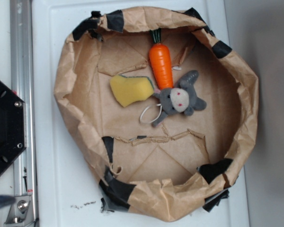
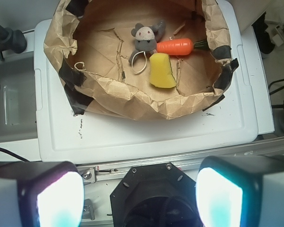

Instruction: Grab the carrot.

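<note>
A shallow brown paper nest (image 1: pixel 75 90), its crumpled rim patched with black tape, sits on a white bench (image 1: pixel 47 142). Inside, near the far wall in the overhead view, lies the carrot (image 1: pixel 161 65), bright orange and tapered, its dark green stem pointing at the paper wall. Its narrow tip touches the ear of a grey plush bunny (image 1: pixel 179 99). A yellow sponge (image 1: pixel 131 90) with a green edge lies just beside the carrot, on the other side from the bunny's body.

In the wrist view, the claw (image 2: pixel 139 196) hangs well back from the nest, above the robot's black base. Its two pale pads (image 2: pixel 59 198) stand far apart at the bottom corners, so the claw is wide and holds nothing. The carrot (image 2: pixel 176 46) shows at the right side of the nest.

The task appears to be at its very start: the approach is not yet made. The next move likely calls for travelling over the near rim, lining the pads across the carrot's thick middle, and descending clear of the bunny and sponge.

No brand, label or writing can be read.
</note>
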